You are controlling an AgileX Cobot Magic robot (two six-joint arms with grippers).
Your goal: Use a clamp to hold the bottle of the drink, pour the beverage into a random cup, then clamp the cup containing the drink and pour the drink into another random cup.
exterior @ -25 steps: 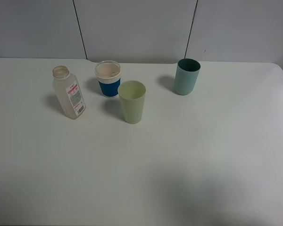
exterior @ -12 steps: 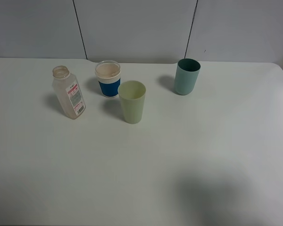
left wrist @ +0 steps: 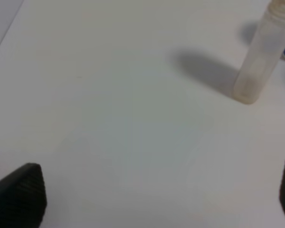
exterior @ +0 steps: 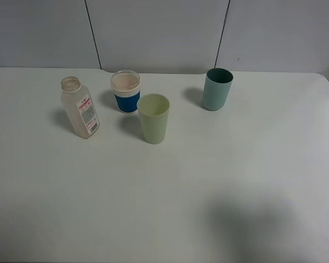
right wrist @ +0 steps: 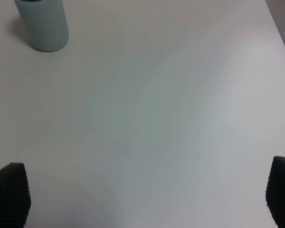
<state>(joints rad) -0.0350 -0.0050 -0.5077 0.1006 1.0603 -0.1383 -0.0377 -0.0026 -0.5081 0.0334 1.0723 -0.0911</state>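
Observation:
A clear uncapped bottle (exterior: pixel 80 108) with a red-and-white label stands at the left of the white table (exterior: pixel 164 186); it also shows in the left wrist view (left wrist: pixel 260 57). A blue cup with a white rim (exterior: pixel 125 91), a pale green cup (exterior: pixel 153 118) and a teal cup (exterior: pixel 217 89) stand upright. The teal cup shows in the right wrist view (right wrist: pixel 42 23). Neither arm shows in the exterior high view. My left gripper (left wrist: pixel 156 194) is open and empty, well short of the bottle. My right gripper (right wrist: pixel 147 194) is open and empty, far from the teal cup.
A grey panelled wall (exterior: pixel 164 33) runs behind the table. A soft shadow (exterior: pixel 252 230) lies on the table at the front right. The table's right edge (right wrist: pixel 280 28) shows in the right wrist view.
The shadow on the front of the table has shifted to the right and darkened. The bottle and the cups have not moved.

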